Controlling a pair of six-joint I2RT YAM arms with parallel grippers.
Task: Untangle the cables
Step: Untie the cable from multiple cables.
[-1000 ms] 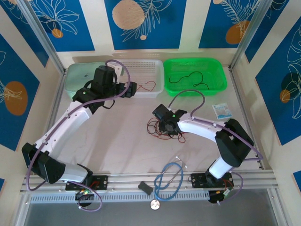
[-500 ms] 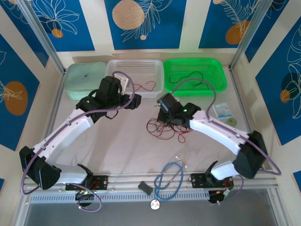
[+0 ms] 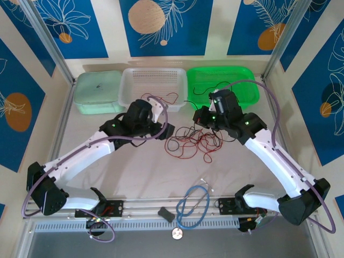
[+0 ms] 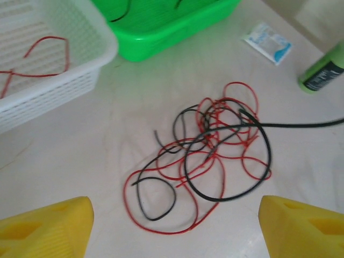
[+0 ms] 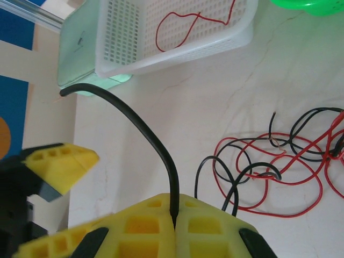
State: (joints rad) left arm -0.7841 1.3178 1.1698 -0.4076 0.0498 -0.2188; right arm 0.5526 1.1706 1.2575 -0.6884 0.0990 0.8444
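Open table (image 3: pixel 134 166) around cables (image 3: pixel 188 144), white basket (image 3: pixel 156 80) and green basket (image 3: pixel 201 75) close behind

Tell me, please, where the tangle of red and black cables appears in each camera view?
Top external: the tangle of cables lies mid-table, near the picture's centre.
Left wrist: the tangle is at the centre, slightly right.
Right wrist: the tangle is at the right edge, mid-height.
Shared landmark: the white basket with a red cable inside.
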